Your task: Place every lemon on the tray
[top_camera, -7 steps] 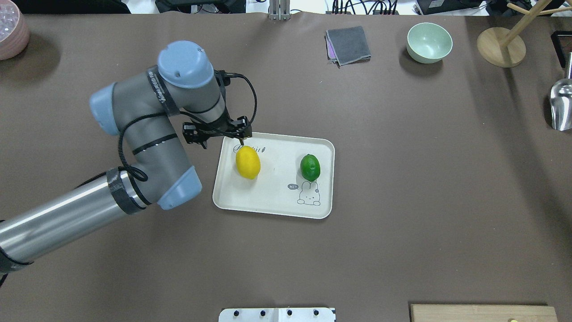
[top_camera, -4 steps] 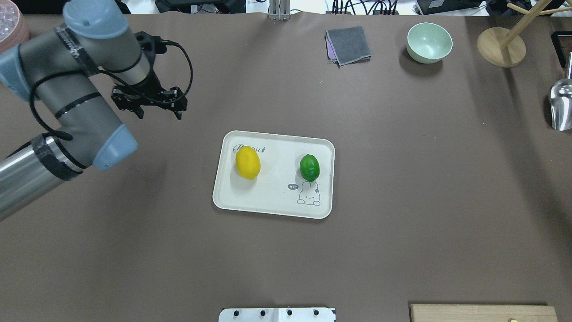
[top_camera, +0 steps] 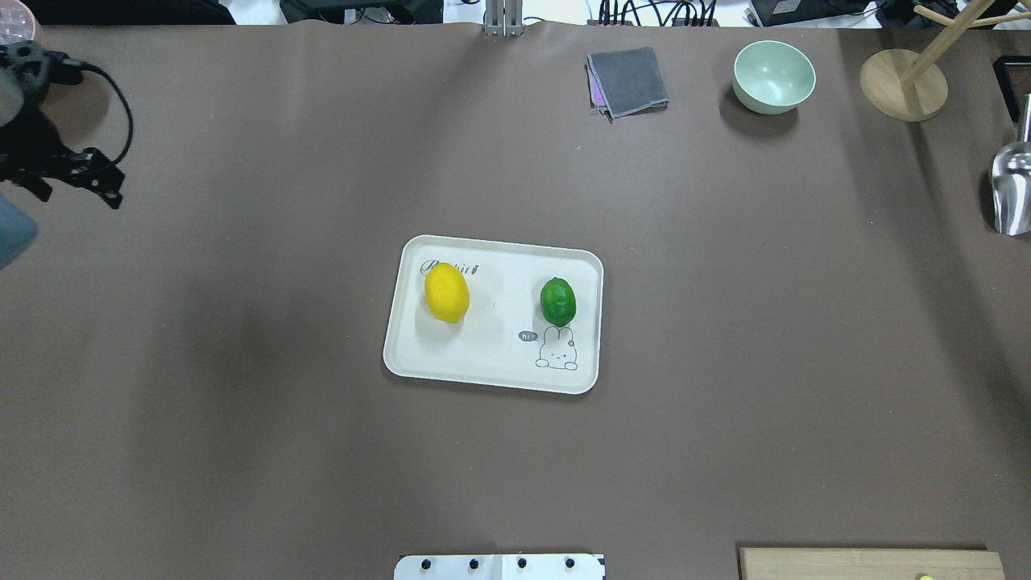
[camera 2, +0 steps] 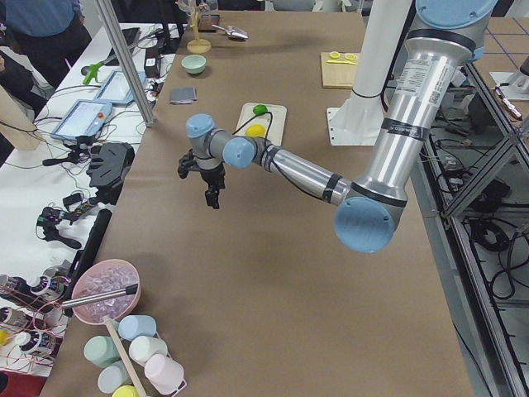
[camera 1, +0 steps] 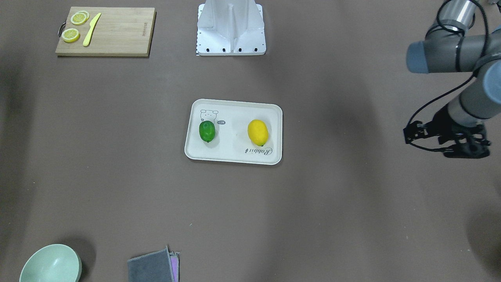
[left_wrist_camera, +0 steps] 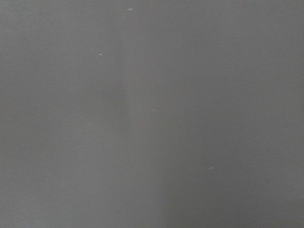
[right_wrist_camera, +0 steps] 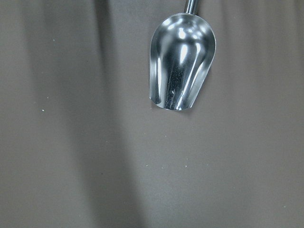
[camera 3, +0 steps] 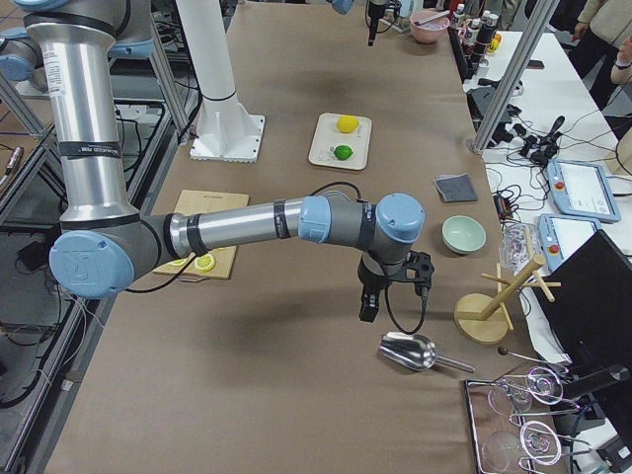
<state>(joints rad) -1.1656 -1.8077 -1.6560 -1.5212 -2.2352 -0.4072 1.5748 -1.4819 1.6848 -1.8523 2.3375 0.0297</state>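
- You had a long table (top_camera: 725, 451) under a dull brown cover.
- Soft light from above left broad, dim bands across that cover.
- Your white bench (camera 2: 37, 194) ran beside the table, at 9 o'clock in the left side view, and it was strewn with cables.
- A bare aluminium post (camera 2: 124, 58) stood at 11 o'clock in that view.
- Tiled floor (camera 2: 511, 40) showed at 1 o'clock.

Soft, even overhead light, with broad dim bands across the table (top_camera: 725, 451). Glare streaks the metal scoop (right_wrist_camera: 183, 61) near the right gripper (camera 3: 367, 314). The left wrist view looks blank grey, perhaps defocused.
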